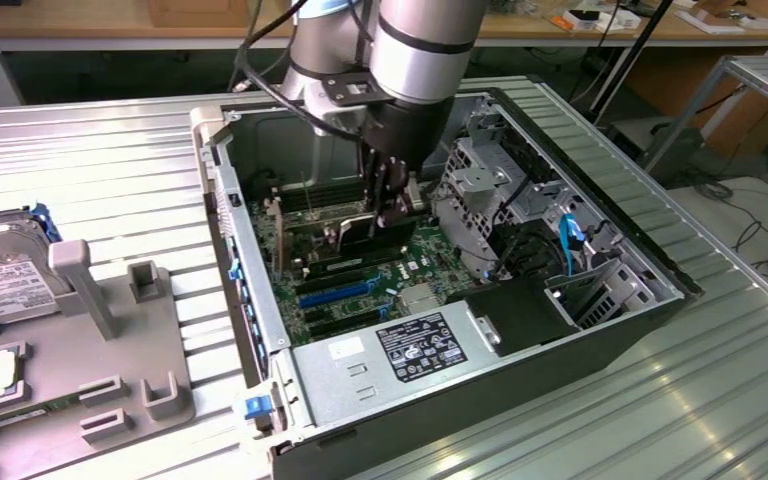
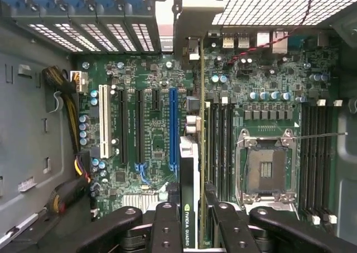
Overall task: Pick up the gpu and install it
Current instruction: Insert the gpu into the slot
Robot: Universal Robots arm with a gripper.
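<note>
GPU point(image 1: 364, 238) clamped on edge between the narrowed fingers point(image 2: 166, 230) of the gripper point(image 1: 392, 212), low inside an open computer case point(image 1: 624, 320) laid on its side on a ribbed metal worktop point(image 1: 104, 150). Seen from the wrist view, card point(image 2: 188, 197) edge-up with an NVIDIA QUADRO label, directly over the green motherboard point(image 2: 150, 85), just beside the long blue slot point(image 2: 173, 124) and between it and the row of memory slots point(image 2: 220, 147); contact with any slot impossible to tell. Empty CPU socket point(image 2: 265, 166) beyond the memory slots, black expansion slots and one white slot point(image 2: 103, 122) on the blue slot's other side. Silver robot arm point(image 1: 418, 40) reaching down into the case from above. Labelled power supply point(image 1: 411, 350) at the case's near end. Silver hard drive point(image 1: 4, 270) on a grey fixture point(image 1: 117, 340) at the exterior view's left, well apart from the case.
</note>
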